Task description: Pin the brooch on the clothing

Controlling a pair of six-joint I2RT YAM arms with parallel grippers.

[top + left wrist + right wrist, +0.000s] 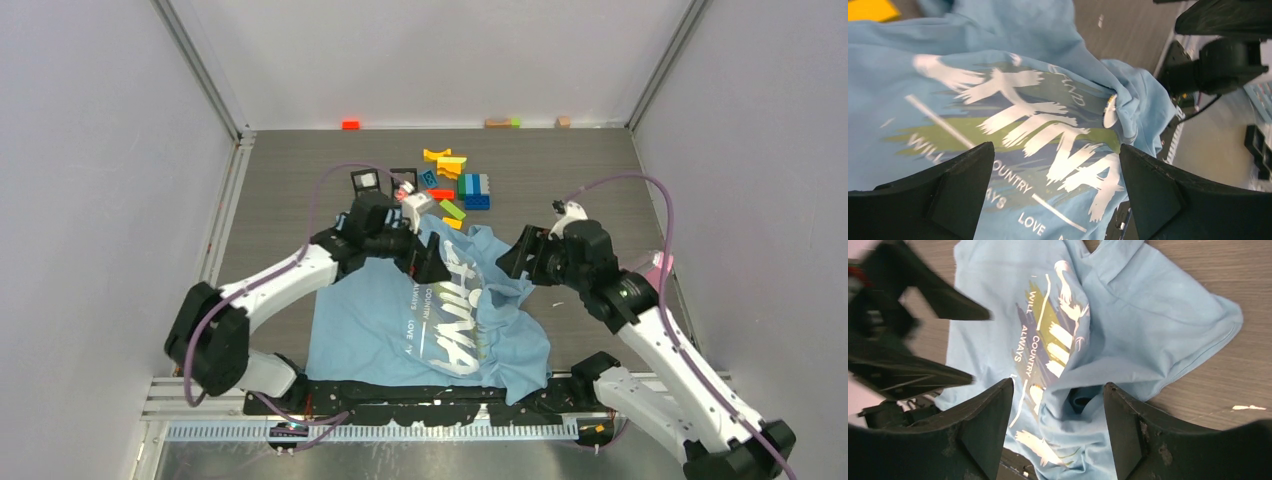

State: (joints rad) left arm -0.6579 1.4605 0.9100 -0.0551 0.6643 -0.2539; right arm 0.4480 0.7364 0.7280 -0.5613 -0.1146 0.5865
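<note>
My left gripper (1055, 152) and right gripper (1058, 386) hover open and empty over the T-shirt (370, 330); the brooch (405, 188) seemingly is the small round disc on the T-shirt, by the bunched folds.

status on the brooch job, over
left pincer open, empty. right pincer open, empty. t-shirt rumpled under them, what looks like the brooch on it.

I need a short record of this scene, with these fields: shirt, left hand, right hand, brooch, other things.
shirt: light blue, on the table, bunched at one side
left hand: open, empty, over the shirt
right hand: open, empty, at the bunched side
brooch: seemingly the small round disc on the shirt
other things: coloured blocks beyond the shirt
</note>
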